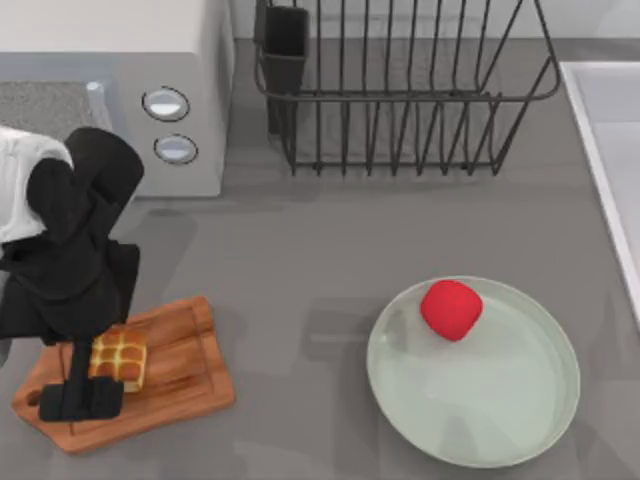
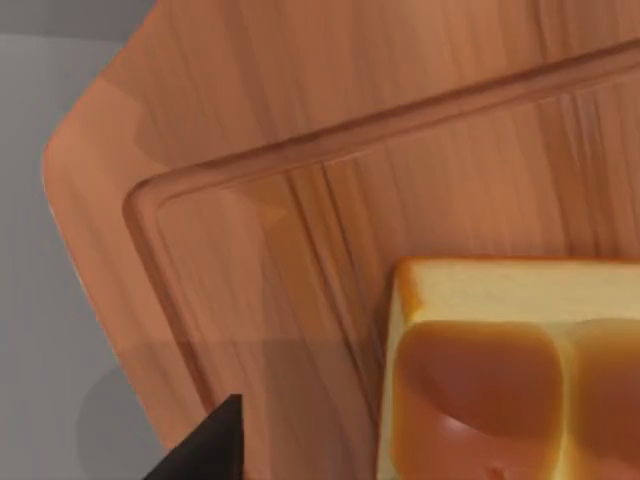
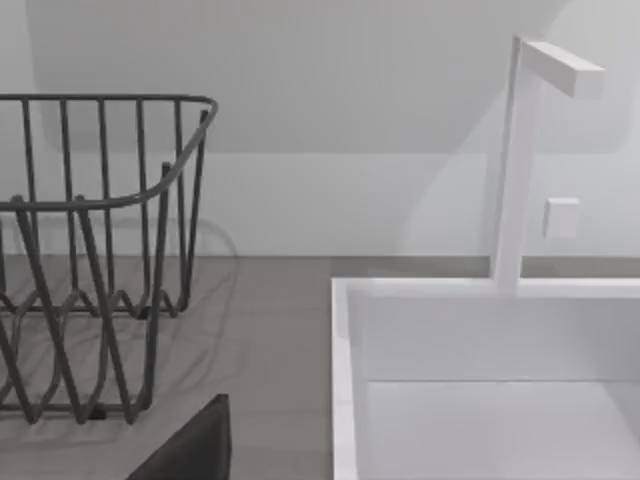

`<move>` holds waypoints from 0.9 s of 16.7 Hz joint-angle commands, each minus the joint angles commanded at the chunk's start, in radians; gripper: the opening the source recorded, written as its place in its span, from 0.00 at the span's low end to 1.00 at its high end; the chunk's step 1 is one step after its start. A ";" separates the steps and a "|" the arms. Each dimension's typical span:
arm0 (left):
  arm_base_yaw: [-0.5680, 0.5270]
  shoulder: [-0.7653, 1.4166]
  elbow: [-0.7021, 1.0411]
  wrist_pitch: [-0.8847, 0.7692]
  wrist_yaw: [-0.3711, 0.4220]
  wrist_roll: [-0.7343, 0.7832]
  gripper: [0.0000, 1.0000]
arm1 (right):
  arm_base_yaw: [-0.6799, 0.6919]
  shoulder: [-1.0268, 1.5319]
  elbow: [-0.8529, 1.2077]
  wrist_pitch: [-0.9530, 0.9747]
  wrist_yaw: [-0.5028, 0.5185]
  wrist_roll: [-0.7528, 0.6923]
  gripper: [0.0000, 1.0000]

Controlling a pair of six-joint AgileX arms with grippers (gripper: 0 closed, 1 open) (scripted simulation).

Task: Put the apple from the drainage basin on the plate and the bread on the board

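Observation:
The red apple [image 1: 451, 309] lies on the pale green plate [image 1: 472, 372] at the front right, near the plate's far rim. At the front left, the golden bread [image 1: 118, 360] rests flat on the wooden board [image 1: 180, 375]; the left wrist view shows the bread [image 2: 500, 390] and the board [image 2: 300, 180] from close up. My left gripper [image 1: 84, 400] hovers over the board just beside the loaf, open, with one dark fingertip [image 2: 215, 450] apart from the bread. The wire drainage basin [image 1: 400, 90] stands empty at the back. One dark fingertip [image 3: 190, 450] of my right gripper shows in the right wrist view.
A grey microwave [image 1: 120, 90] stands at the back left, close behind my left arm. A white sink [image 1: 610, 150] runs along the right edge, with its faucet [image 3: 520, 160] in the right wrist view. Bare grey counter lies between board and plate.

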 joint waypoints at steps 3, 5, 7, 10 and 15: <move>0.005 -0.024 -0.008 0.012 0.000 0.025 1.00 | 0.000 0.000 0.000 0.000 0.000 0.000 1.00; 0.015 -0.080 -0.036 0.038 0.000 0.083 1.00 | 0.000 0.000 0.000 0.000 0.000 0.000 1.00; 0.029 -0.161 -0.080 0.075 -0.001 0.173 1.00 | 0.000 0.000 0.000 0.000 0.000 0.000 1.00; 0.059 -0.319 -0.168 0.151 -0.002 0.356 1.00 | 0.000 0.000 0.000 0.000 0.000 0.000 1.00; 0.123 -0.661 -0.363 0.318 -0.003 0.751 1.00 | 0.000 0.000 0.000 0.000 0.000 0.000 1.00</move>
